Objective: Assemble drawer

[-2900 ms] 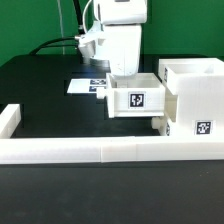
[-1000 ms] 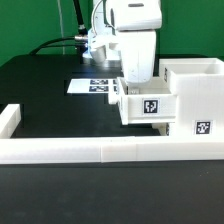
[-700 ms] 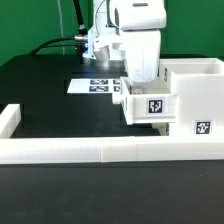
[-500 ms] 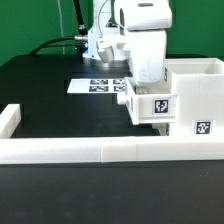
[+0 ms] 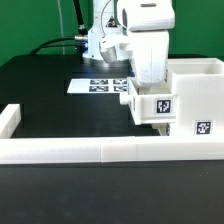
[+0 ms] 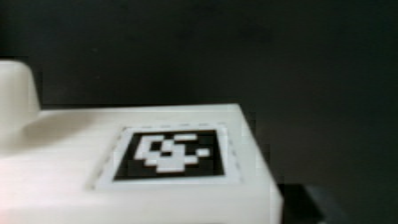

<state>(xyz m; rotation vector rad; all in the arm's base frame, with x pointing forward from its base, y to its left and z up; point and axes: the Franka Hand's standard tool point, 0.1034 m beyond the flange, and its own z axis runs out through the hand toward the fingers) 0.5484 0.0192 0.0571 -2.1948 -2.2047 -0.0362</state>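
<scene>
The white housing (image 5: 199, 92) stands at the exterior view's right with a tag low on its front. A white tray (image 5: 147, 101) with a tag on its front sits part way into the housing's open side, held off the table. My gripper (image 5: 148, 79) reaches down into the tray from above and is letting go of the tray's wall; its fingertips are hidden by the tray. In the wrist view the tray's tagged white face (image 6: 71, 140) fills the near field and no fingers show. A second tray shows in part below the first, shut in the housing.
A low white wall of blocks (image 5: 90, 150) runs across the front, with a short leg at the exterior view's left (image 5: 10, 118). The marker board (image 5: 92, 85) lies flat on the black table behind the gripper. Cables hang at the back.
The gripper and the tray have moved together toward the exterior view's right, and the tray has gone further into the housing.
</scene>
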